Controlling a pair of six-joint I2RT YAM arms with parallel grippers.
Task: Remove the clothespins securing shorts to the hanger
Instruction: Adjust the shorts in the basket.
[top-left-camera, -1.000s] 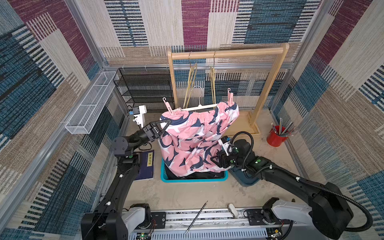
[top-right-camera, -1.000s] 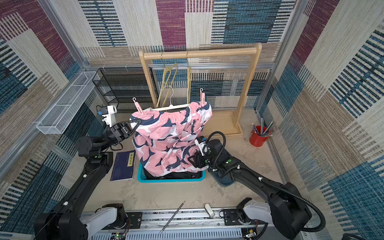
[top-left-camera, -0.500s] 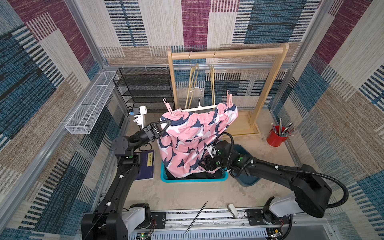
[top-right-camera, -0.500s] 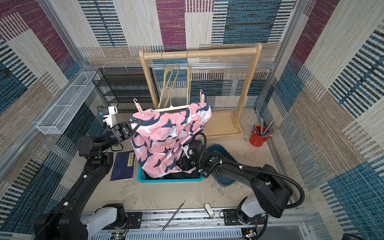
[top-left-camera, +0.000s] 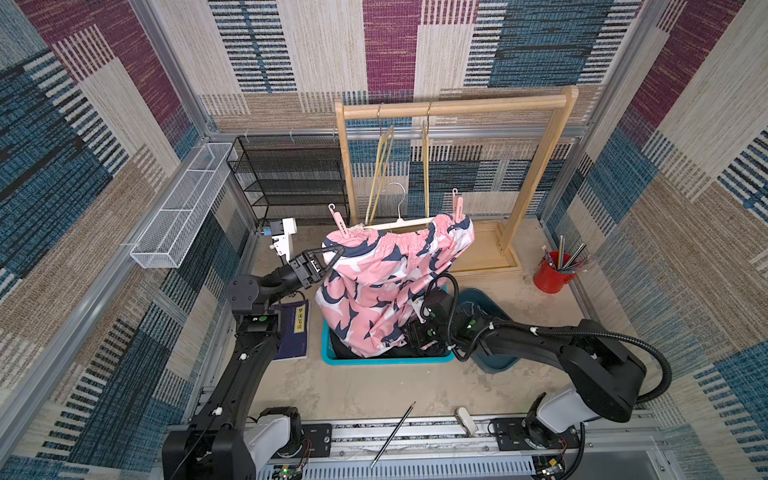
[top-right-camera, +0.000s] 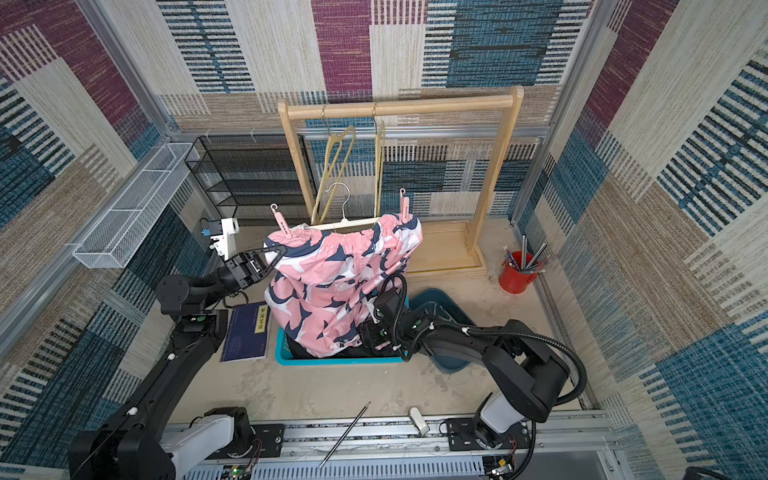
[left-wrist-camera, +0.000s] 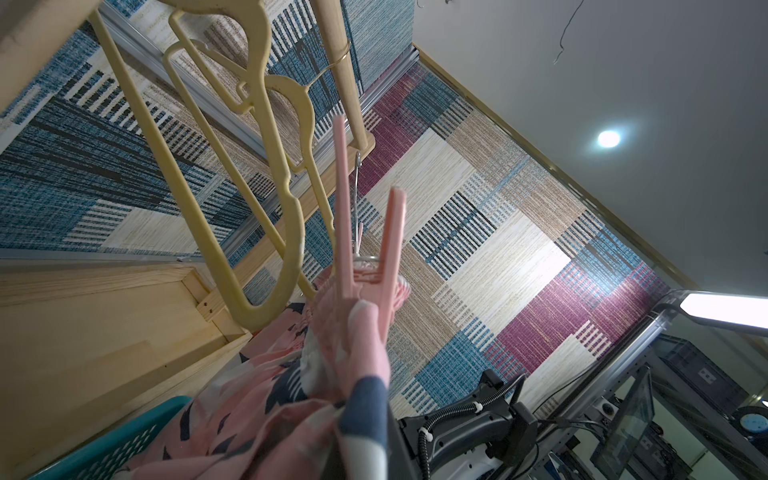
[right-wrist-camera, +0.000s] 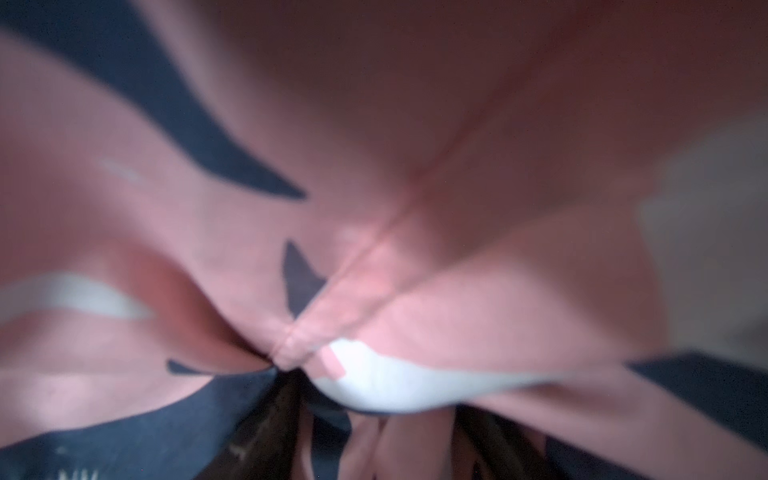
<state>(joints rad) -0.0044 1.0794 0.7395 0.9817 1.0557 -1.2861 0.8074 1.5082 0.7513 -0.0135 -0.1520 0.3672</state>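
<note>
Fingers of the left gripper (top-left-camera: 338, 249) are shut on the waistband corner of the pink navy-printed fabric shorts (top-left-camera: 386, 286), just below a slim pink plastic clothespin (top-left-camera: 337, 216). Right gripper (top-left-camera: 409, 334) sits buried in the hem, opening hidden; its tug could pull the corner free.

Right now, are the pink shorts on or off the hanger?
On. Pink clothespins at both waistband ends pin the shorts to the white hanger.
</note>
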